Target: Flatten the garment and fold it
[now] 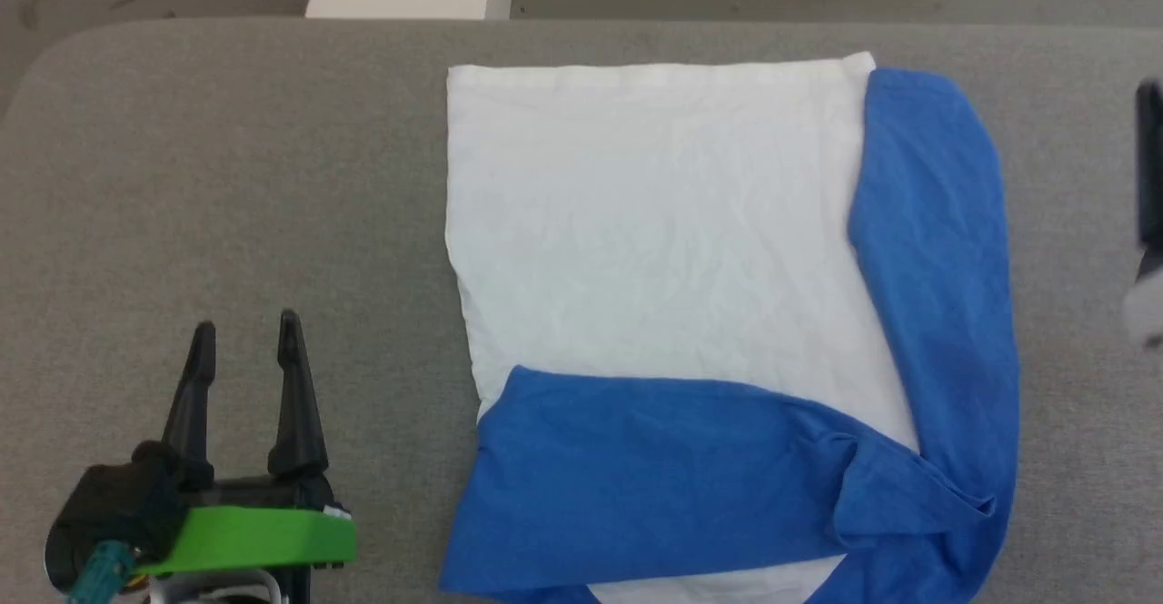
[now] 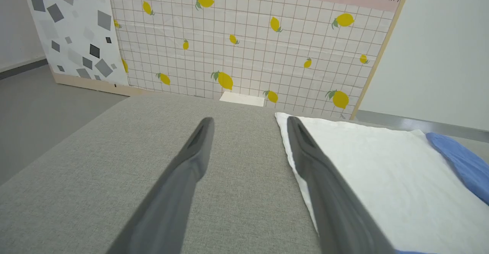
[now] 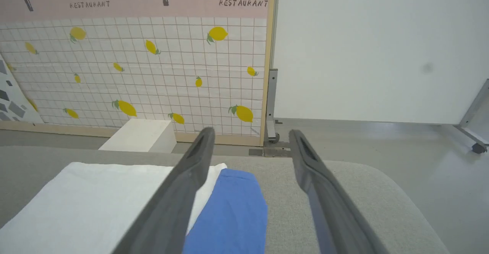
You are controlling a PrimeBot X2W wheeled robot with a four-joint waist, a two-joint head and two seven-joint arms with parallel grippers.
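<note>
Both released (empty): left gripper (image 1: pixel 247 322); right gripper (image 3: pixel 251 131) | garment (image 1: pixel 654 222) lying flat on table (image 1: pixel 227 132)

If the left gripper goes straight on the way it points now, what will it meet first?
Probably nothing near: the left gripper points along bare table, with the shirt apart to its right. Past the far edge stands the lemon wall. Depth is unclear.

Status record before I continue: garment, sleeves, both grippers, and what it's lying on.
garment: flat on the table, white body lightly wrinkled
sleeves: blue, one along the right side, one across the near end
left gripper: open, empty, over the table left of the garment
right gripper: open, empty, by the garment's right edge
</note>
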